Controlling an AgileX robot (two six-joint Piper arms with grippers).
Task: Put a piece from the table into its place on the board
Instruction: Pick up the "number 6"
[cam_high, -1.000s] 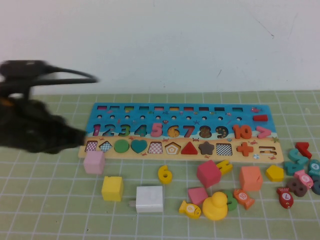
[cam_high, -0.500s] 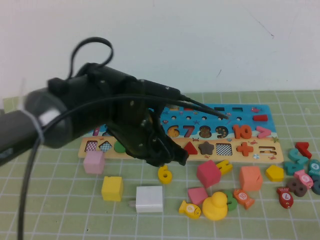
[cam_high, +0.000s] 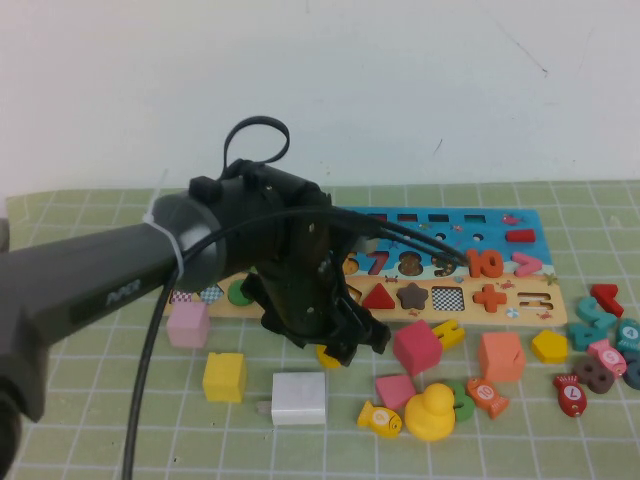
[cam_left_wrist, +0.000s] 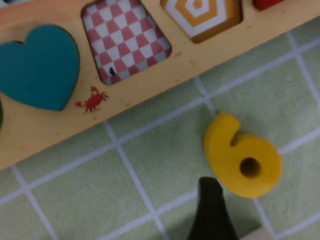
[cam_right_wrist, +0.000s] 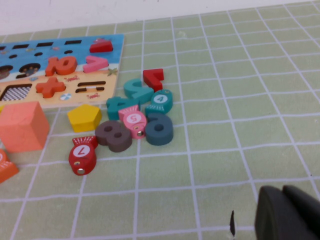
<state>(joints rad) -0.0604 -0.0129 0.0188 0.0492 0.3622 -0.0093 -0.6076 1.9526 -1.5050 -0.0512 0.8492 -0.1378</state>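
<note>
The yellow numeral "6" piece (cam_left_wrist: 242, 160) lies flat on the green grid table (cam_high: 120, 430), just in front of the board's tan strip (cam_left_wrist: 60, 130). In the high view only a sliver of it (cam_high: 327, 356) shows under my left gripper (cam_high: 352, 345). That gripper hangs well above it and looks open. One dark finger (cam_left_wrist: 212, 210) is well above the piece without gripping it. The long board (cam_high: 520, 310) lies across the back, its middle hidden by my left arm. My right gripper (cam_right_wrist: 287, 215) is shut and empty over bare mat at the right, out of the high view.
In front of the board stand a pink cube (cam_high: 188, 325), a yellow cube (cam_high: 224, 376), a white cube (cam_high: 299, 397), a red cube (cam_high: 417, 346), a yellow duck (cam_high: 432, 412) and an orange cube (cam_high: 501, 356). Several loose numerals and fish (cam_high: 600, 350) lie at the right.
My left arm has swung in from the left, crossed the board and come down over the yellow 6. The pieces on the table have not moved.
</note>
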